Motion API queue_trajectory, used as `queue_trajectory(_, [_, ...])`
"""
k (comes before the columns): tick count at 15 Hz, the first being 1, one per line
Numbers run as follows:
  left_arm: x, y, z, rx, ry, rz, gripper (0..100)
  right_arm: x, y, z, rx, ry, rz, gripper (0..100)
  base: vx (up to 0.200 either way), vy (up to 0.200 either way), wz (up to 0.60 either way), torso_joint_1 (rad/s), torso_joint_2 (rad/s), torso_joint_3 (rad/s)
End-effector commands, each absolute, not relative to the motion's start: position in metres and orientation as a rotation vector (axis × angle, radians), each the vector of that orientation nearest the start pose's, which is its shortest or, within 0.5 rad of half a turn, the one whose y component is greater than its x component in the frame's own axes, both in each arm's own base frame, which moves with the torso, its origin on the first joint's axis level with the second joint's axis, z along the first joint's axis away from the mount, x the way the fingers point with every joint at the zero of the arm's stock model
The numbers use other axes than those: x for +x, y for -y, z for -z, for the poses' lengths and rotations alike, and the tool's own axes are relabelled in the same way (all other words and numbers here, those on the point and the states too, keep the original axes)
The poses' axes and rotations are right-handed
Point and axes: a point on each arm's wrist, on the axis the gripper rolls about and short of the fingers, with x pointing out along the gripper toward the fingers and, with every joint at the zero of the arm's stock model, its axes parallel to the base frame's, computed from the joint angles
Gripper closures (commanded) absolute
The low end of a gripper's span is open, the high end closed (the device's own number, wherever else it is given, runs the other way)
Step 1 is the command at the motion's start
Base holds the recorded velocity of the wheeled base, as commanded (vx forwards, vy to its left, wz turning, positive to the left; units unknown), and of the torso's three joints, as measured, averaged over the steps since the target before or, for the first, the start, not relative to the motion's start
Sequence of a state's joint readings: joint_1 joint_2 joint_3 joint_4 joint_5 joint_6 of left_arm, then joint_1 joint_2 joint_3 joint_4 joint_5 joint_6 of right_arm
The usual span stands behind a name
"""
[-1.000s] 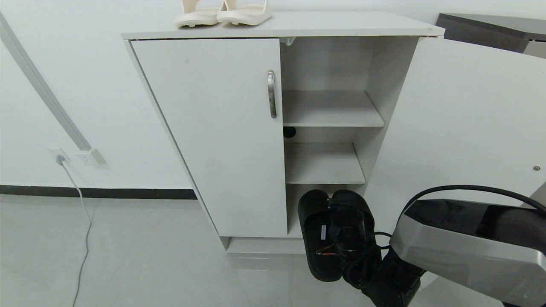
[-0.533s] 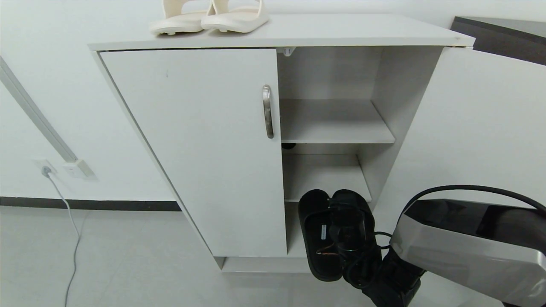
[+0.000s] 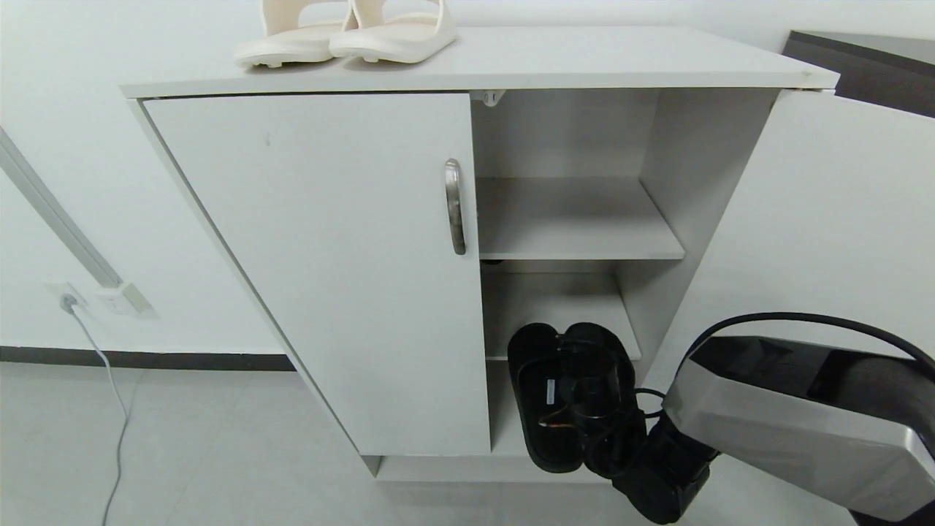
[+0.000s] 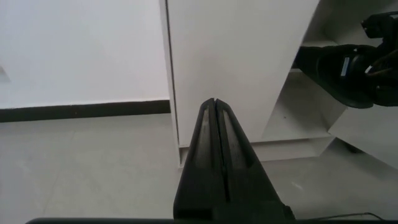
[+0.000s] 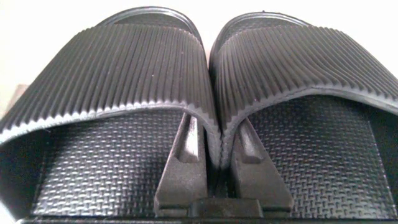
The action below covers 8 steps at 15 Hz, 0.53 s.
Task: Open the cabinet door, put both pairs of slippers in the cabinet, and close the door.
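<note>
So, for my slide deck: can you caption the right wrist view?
Pair of black ribbed rubber slippers held side by side, the right pincer shut on their adjoining strap edges.

Cream slippers [image 3: 343, 36] cut off by top edge. Open right door [image 3: 825, 219] runs off right edge. Black slippers [image 3: 573, 398] hide most of bottom shelf [image 3: 500, 437]. Left door [image 3: 329, 256] covers interior behind it.

White cabinet [image 3: 584, 66]: right door [image 3: 825, 219] wide open, left door [image 3: 329, 256] shut. Cream slippers [image 3: 343, 36] sit side by side on top. Black slippers [image 3: 562, 394], pinched together in the right gripper [image 5: 216, 155], hang by the lower shelves.
</note>
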<state>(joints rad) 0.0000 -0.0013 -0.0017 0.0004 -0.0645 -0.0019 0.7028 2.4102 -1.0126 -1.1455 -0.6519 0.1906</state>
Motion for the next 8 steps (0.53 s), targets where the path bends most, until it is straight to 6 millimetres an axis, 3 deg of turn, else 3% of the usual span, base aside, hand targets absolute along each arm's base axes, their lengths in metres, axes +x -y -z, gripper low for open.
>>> queue_trajectory(1, [-0.023,0.001,-0.076,-0.005,0.001,0.048,100,0.355,-0.259,-0.013,0.043,-0.194,-0.006,100,0.000,0.000,0.00,0.000,0.00,0.000])
queue_trajectory(4, [-0.023,0.001,-0.076,-0.012,0.001,0.043,100,0.388,-0.259,-0.013,0.047,-0.181,0.032,100,0.000,0.000,0.00,0.000,0.00,0.000])
queue_trajectory(7, [-0.023,0.001,-0.076,-0.011,0.001,0.043,100,0.388,-0.260,-0.011,0.045,-0.181,0.028,100,0.000,0.000,0.00,0.000,0.00,0.000])
queue_trajectory(8, [-0.023,0.001,-0.076,-0.011,0.001,0.043,100,0.387,-0.261,-0.013,0.049,-0.178,0.027,100,0.200,0.000,0.00,0.007,0.01,0.007])
